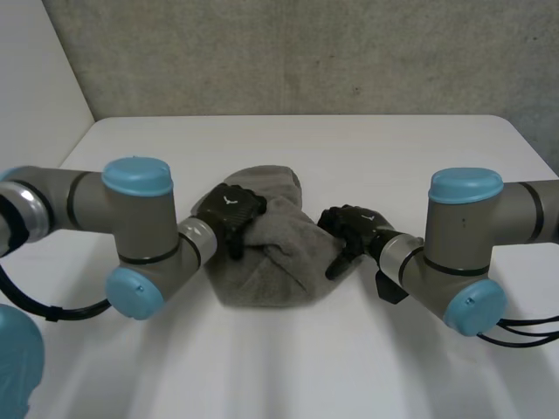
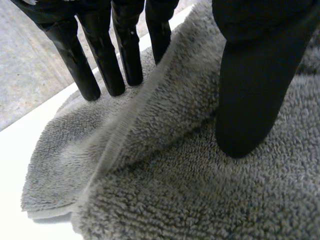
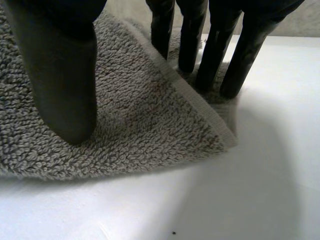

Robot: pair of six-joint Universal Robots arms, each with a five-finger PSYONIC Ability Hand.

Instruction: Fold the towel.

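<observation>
A grey terry towel lies bunched in the middle of the white table. My left hand rests on its left part. In the left wrist view a raised edge of the towel stands between the straight fingers and the thumb, which presses on the cloth with a gap left. My right hand is at the towel's right edge. There a corner of the towel lies between the fingers, which touch the table behind it, and the thumb on top.
Bare white table lies beside and in front of the towel. A grey wall stands behind the table's far edge. Both arms reach in from the sides, elbows near the front.
</observation>
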